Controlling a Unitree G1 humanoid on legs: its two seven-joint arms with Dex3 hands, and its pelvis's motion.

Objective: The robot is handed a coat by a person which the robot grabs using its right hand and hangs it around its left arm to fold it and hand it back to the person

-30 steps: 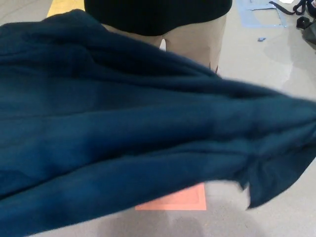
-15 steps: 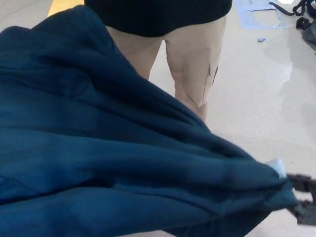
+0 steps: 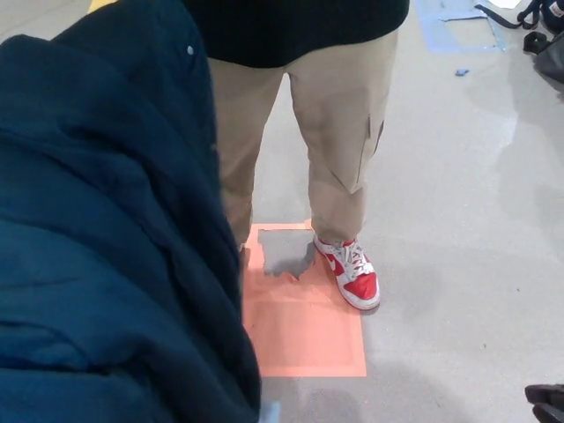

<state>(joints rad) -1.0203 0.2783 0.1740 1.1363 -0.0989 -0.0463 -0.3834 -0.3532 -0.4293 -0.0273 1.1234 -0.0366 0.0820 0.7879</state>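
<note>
Lab-like room: polished grey floor (image 3: 458,176), orange marker square (image 3: 304,335).

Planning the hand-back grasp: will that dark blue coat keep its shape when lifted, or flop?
Probably floppy: the dark blue fabric coat hangs in soft, deep folds. Its thick, bunched layers suggest some weight. Loose drape means it may slip from a one-edge hold.

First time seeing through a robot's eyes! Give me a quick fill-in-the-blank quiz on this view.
1. The coat covering the picture's left side is dark ____.
2. The person wears a sneaker that is white and ____.
3. It stands on the edge of an ____ square on the floor.
4. The robot's right hand peeks in at the bottom ____ corner.
Missing words: blue; red; orange; right.
</note>
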